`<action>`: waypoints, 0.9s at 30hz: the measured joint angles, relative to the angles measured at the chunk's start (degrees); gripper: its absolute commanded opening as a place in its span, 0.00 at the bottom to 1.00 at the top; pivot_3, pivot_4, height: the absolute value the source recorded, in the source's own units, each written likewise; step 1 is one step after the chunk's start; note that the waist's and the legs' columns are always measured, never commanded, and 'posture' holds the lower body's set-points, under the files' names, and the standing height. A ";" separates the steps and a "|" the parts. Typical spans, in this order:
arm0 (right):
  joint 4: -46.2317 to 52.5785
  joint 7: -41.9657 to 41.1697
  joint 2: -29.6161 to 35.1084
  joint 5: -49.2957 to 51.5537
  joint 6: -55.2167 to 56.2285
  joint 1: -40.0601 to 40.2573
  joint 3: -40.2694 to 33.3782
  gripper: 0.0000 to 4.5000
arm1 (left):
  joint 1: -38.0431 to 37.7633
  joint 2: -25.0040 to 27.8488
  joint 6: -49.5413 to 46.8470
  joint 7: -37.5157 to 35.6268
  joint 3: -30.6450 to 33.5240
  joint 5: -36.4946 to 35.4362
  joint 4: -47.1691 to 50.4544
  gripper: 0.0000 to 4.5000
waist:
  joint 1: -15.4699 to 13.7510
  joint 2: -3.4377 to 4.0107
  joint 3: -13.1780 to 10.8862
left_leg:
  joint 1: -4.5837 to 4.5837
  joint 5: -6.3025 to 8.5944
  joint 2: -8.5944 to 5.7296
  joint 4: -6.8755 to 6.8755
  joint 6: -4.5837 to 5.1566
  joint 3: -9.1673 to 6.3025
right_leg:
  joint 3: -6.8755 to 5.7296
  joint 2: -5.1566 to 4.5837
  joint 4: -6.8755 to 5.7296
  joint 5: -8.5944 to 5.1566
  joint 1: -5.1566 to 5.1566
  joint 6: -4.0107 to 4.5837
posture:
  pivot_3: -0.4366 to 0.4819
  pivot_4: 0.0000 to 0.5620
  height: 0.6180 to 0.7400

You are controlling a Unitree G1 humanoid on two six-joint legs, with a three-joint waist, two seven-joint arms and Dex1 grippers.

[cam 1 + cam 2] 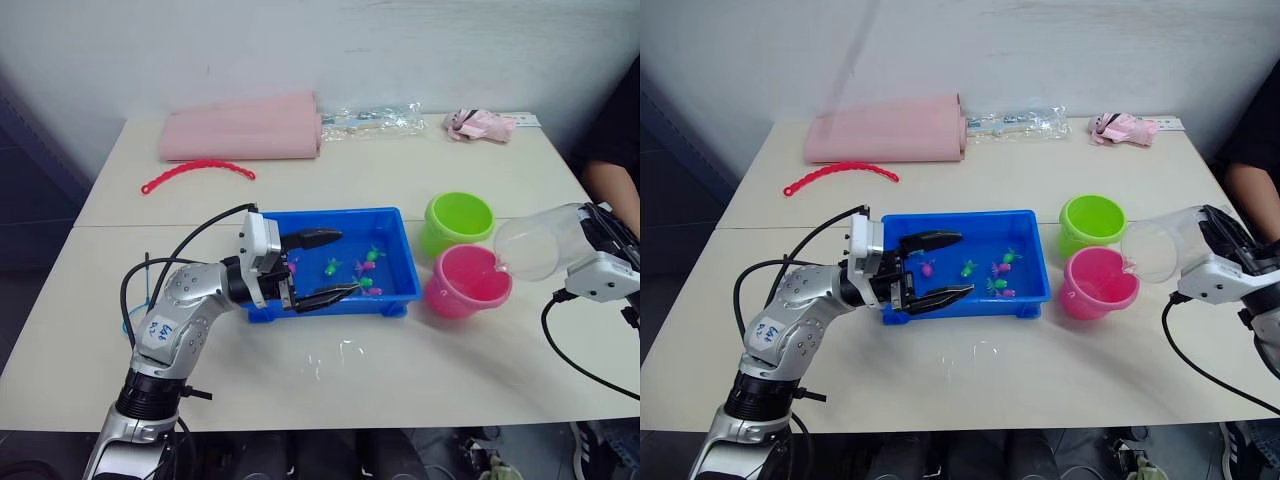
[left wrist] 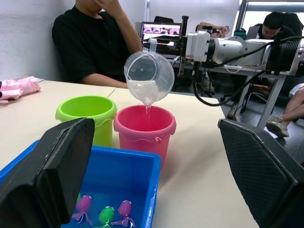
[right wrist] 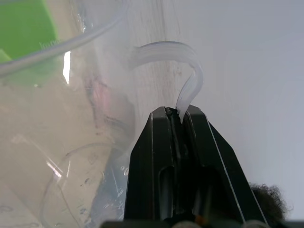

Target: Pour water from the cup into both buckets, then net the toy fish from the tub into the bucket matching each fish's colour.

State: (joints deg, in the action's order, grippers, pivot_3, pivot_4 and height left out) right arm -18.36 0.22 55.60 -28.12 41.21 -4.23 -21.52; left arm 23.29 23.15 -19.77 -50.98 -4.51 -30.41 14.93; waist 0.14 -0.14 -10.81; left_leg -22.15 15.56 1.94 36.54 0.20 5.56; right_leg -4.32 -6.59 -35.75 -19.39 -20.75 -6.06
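The clear cup (image 1: 538,242) hangs tipped on its side over the pink bucket (image 1: 468,281), and a thin stream of water (image 2: 148,110) falls from its lip into that bucket. My right gripper (image 3: 177,116) is shut on the cup's handle (image 3: 190,88). The lime green bucket (image 1: 458,222) stands just behind the pink one. Several pink and green toy fish (image 1: 365,268) lie in the blue tub (image 1: 388,222). My left gripper (image 1: 328,266) is open, its fingers spread over the tub's left half, holding nothing.
A red beaded strip (image 1: 196,172), a folded pink cloth (image 1: 243,131), a crinkled clear bag (image 1: 375,121) and a small pink rag (image 1: 481,125) lie along the table's far side. A person in black (image 2: 90,42) sits at the table's right edge.
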 measured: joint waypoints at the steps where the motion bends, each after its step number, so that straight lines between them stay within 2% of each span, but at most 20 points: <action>1: 0.00 0.06 0.19 -0.18 0.06 -0.01 0.13 0.01 | 0.00 -0.02 0.02 0.00 0.00 0.01 0.00 1.00 | 0.01 0.00 0.00 | 0.00 0.00 0.00 0.00 0.00 0.00 | 0.00 0.00 0.00 0.00 0.00 0.00 | 0.48 0.27 1.00; 8: -0.01 -0.26 0.08 1.40 -0.36 -0.05 1.20 0.01 | 0.00 -0.04 0.43 0.00 0.00 0.17 -0.01 1.00 | 0.01 0.00 0.00 | 0.00 0.00 0.01 0.01 0.00 0.00 | 0.01 0.00 -0.01 0.00 0.00 0.00 | 0.48 0.27 1.00; 14: -0.74 -7.89 -4.42 17.05 -3.93 -1.22 1.22 0.01 | -0.25 0.07 0.45 0.01 0.02 0.23 -0.01 1.00 | 0.00 0.00 0.00 | 0.00 0.00 0.03 0.08 0.01 -0.03 | -0.02 0.01 -0.04 0.00 0.04 0.00 | 0.48 0.27 1.00; 19: -0.26 -15.16 -8.51 31.09 -11.27 -2.34 0.83 0.01 | -0.52 0.47 0.45 0.01 0.07 0.23 0.00 1.00 | 0.00 0.00 0.00 | -0.03 0.04 0.06 0.30 0.08 -0.05 | -0.04 0.00 -0.15 0.00 0.06 -0.01 | 0.48 0.27 1.00; 24: 0.49 -17.64 -9.22 37.66 -19.22 -5.87 0.00 0.01 | -0.86 0.70 0.43 0.02 0.17 0.22 0.04 1.00 | 0.09 0.00 0.00 | -0.04 0.08 0.08 0.46 0.15 -0.04 | -0.03 -0.01 -0.22 0.02 0.06 -0.03 | 0.48 0.27 1.00; 27: 0.38 -18.33 -9.22 40.23 -26.60 -11.41 -0.60 0.01 | -1.01 1.37 0.16 0.46 1.82 0.12 0.03 1.00 | 0.19 0.00 0.00 | -0.05 0.09 0.12 0.47 0.16 -0.04 | -0.01 0.00 -0.23 0.02 0.05 -0.02 | 0.48 0.27 1.00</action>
State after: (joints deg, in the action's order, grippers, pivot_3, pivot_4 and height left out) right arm -17.97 -18.11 46.38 12.10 14.61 -15.64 -22.12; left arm 22.29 24.53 -19.61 -50.52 -2.69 -30.29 14.96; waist 0.33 -0.14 -10.82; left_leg -22.20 15.66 2.06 37.01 0.36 5.52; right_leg -4.34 -6.59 -35.98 -19.37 -20.70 -6.08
